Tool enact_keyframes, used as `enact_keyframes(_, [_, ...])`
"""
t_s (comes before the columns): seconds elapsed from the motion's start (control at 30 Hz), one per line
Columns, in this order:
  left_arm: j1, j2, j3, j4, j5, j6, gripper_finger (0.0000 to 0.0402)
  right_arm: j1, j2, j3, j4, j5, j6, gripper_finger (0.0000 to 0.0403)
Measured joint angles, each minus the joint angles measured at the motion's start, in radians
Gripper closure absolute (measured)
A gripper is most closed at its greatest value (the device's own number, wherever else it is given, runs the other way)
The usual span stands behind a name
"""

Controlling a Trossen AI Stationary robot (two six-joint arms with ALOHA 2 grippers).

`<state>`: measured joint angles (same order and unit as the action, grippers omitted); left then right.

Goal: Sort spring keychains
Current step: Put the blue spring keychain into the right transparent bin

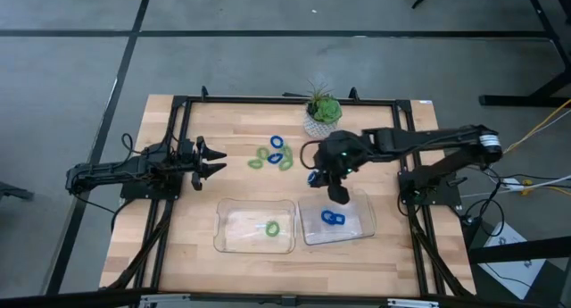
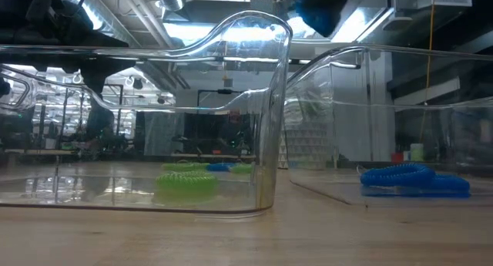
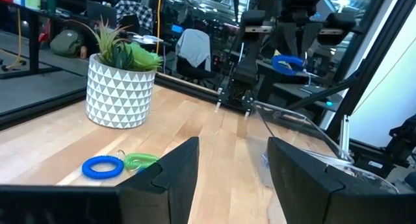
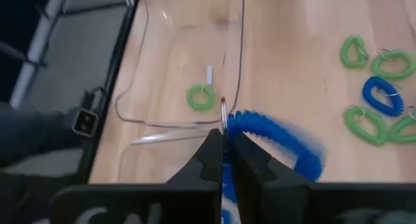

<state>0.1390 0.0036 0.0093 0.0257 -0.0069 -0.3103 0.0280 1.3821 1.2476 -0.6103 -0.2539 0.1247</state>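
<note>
— High view first: what is lying on the wooden table (image 1: pixel 178 254)?

— Two clear trays: the left tray (image 1: pixel 254 227) is holding one green keychain (image 1: pixel 272 227), the right tray (image 1: pixel 337 219) two blue keychains (image 1: pixel 333 218). Six loose keychains (image 1: pixel 273 154) are sitting near the potted plant (image 1: pixel 322 113). My left gripper (image 1: pixel 212 160) is waiting with fingers wide.

— Low view?

— Tray walls are filling it; a workshop room is showing behind.

— Left wrist view?

— My fingers are standing apart.

— Right wrist view?

— My right gripper (image 4: pixel 224 160) is pinching a blue coil (image 4: pixel 279 141) above the table beside the left tray.
</note>
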Motion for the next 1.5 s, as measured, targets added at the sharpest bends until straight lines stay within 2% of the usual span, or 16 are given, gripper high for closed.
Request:
enact_keyframes(0.23, [0.000,0.000,0.000,0.000,0.000,0.000,0.0224,0.021,-0.084,-0.134,0.081,0.000,0.054,0.0387])
enact_keyframes(0.63, [0.000,0.000,0.000,0.000,0.000,0.000,0.0224,0.136,-0.091,-0.270,0.090,-0.033,0.107,0.0386])
enact_keyframes(0.83, [0.000,0.000,0.000,0.000,0.000,0.000,0.0224,0.202,-0.091,-0.291,0.092,-0.081,0.114,0.0386])
enact_keyframes(1.43, [0.000,0.000,0.000,0.000,0.000,0.000,0.0224,0.272,-0.091,-0.291,0.073,-0.087,0.157,0.0346])
enact_keyframes(1.5, [0.000,0.000,0.000,0.000,0.000,0.000,0.0224,0.272,-0.091,-0.291,0.059,-0.059,0.156,0.0345])
